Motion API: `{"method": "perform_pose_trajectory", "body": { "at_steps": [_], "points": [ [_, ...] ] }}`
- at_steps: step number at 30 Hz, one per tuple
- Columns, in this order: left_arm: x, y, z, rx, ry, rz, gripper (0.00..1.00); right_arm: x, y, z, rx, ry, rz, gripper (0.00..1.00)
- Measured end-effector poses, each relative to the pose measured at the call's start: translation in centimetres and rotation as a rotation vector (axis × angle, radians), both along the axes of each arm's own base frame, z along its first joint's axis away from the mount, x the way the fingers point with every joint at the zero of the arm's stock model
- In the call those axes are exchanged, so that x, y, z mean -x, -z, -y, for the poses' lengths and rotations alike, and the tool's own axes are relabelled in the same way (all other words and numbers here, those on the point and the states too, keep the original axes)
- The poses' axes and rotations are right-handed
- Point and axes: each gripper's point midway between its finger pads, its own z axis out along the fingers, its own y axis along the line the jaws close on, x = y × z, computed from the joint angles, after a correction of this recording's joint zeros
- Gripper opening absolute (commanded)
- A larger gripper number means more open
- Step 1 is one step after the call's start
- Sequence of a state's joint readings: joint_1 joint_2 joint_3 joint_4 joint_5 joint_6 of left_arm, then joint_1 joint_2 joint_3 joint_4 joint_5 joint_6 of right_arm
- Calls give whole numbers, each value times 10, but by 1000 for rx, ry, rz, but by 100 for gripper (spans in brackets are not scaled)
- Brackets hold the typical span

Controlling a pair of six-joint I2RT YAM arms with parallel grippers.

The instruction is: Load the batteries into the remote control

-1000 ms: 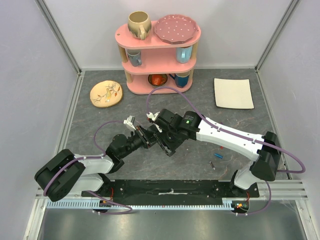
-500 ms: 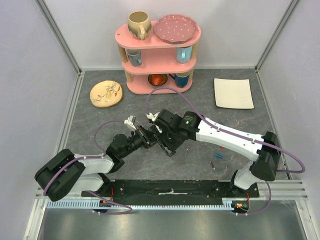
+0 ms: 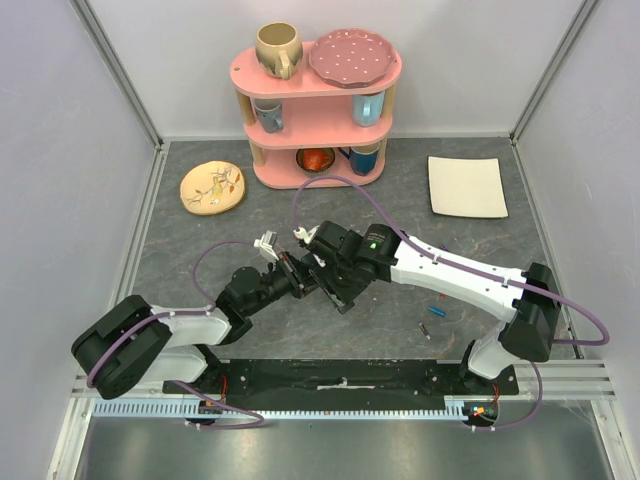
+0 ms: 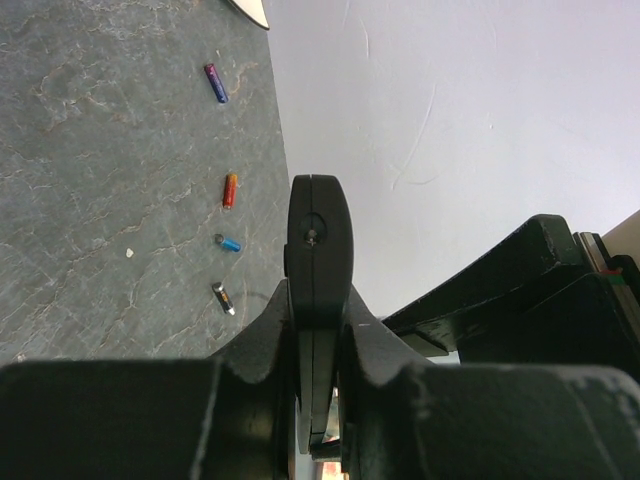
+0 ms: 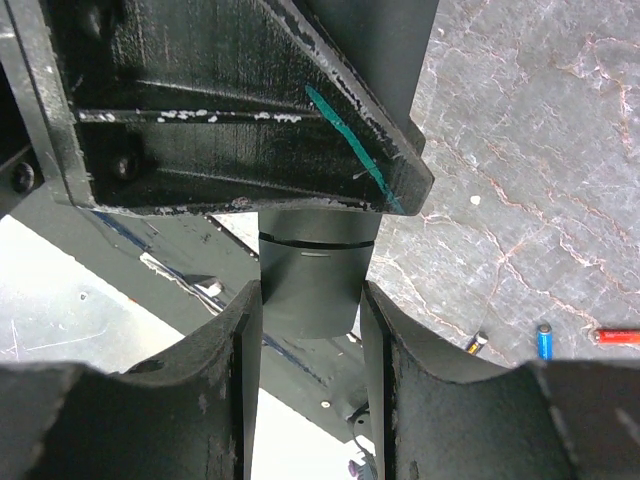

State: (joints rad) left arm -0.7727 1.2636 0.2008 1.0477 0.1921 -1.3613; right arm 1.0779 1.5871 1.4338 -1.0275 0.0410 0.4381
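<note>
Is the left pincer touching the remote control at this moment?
Touching. The left wrist view shows the remote control edge-on, clamped between the fingers of the left pincer, with no gap on either side.

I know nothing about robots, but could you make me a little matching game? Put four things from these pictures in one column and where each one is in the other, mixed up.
Things:
1. beige mug
2. flowered plate
3. white square plate
4. remote control

Places:
A. on the table, back right
B. clamped in the left gripper
C. on top of the pink shelf
D. on the table, left of the pink shelf

Pairs: 1-C, 2-D, 3-A, 4-B
</note>
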Motion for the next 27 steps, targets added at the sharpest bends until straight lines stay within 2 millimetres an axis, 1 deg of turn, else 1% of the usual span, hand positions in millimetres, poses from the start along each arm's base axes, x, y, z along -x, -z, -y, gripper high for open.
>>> {"method": "perform_pose_trajectory", "body": {
  "at_steps": [27],
  "points": [
    [-1, -1, 6, -8, 9, 21, 2, -4, 1, 6, 13, 17, -7, 0]
  ]
}}
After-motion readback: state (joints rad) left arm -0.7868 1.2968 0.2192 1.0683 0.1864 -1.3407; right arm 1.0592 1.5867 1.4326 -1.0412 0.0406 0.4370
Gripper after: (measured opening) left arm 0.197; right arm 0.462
